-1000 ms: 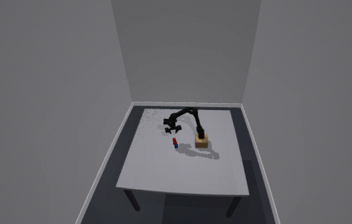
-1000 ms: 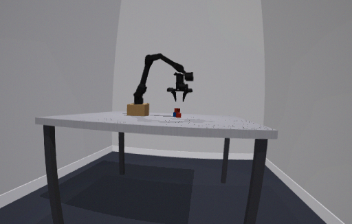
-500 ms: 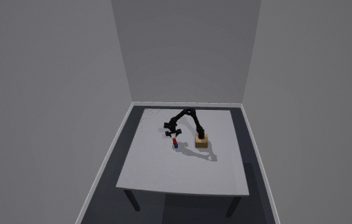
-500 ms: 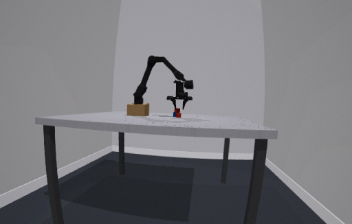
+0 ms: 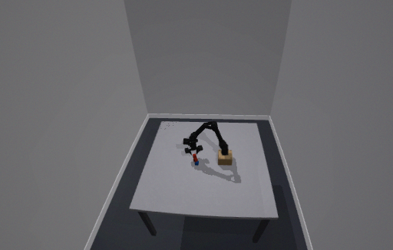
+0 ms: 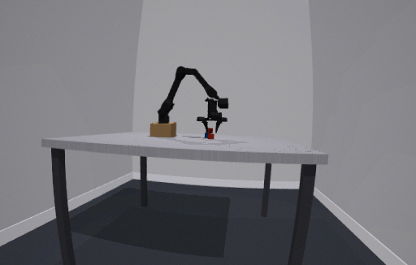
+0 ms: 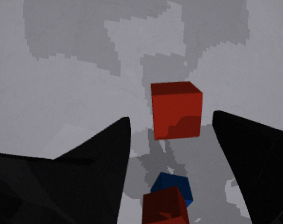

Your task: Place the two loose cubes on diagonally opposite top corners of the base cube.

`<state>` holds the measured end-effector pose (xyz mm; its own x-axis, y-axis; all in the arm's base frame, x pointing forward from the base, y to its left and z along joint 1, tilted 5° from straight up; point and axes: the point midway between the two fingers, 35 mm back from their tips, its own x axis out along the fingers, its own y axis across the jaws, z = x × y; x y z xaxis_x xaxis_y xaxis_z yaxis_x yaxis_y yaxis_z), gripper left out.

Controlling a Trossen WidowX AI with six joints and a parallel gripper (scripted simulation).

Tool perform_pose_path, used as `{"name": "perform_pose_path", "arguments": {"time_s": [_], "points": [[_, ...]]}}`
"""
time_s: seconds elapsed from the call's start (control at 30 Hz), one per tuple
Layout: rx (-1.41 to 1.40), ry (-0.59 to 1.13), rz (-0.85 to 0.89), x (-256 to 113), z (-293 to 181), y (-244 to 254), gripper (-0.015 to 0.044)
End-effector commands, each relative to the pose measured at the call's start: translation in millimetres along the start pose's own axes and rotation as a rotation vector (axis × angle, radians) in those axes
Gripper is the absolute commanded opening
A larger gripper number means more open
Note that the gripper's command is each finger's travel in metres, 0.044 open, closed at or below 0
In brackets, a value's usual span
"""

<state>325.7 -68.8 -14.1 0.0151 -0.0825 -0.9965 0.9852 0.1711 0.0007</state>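
Observation:
The blue base cube [image 5: 196, 163] [image 6: 206, 135] [image 7: 168, 182] stands on the table. One red cube [image 5: 196, 159] [image 6: 210, 130] [image 7: 162, 205] rests on top of it, offset so that part of the blue top shows in the wrist view. Which corner it caps is unclear. The other red cube [image 5: 194, 156] [image 6: 211, 136] [image 7: 177, 115] sits on the table beside the base cube, apart from it in the wrist view. My gripper [image 5: 194, 152] [image 6: 212, 132] [image 7: 173, 120] is open and empty, pointing down above this table-level red cube, which appears between the fingertips in the wrist view.
The cubes stand on the light grey table [image 5: 174, 192] [image 6: 95, 144]. The arm rises from a wooden base block [image 5: 225, 160] [image 6: 162, 130], which is well to one side of the cubes. The stacked red cube is close to the fingers. Shadows cross the table around the cubes.

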Motion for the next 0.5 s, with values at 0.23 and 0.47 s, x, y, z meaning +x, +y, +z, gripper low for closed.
{"name": "perform_pose_path", "arguments": {"time_s": [0.23, 0.47], "points": [[-0.005, 0.004, -0.015, 22, -1, -4, 0.0265], [-0.005, 0.004, -0.015, 23, -1, -4, 0.016]]}}
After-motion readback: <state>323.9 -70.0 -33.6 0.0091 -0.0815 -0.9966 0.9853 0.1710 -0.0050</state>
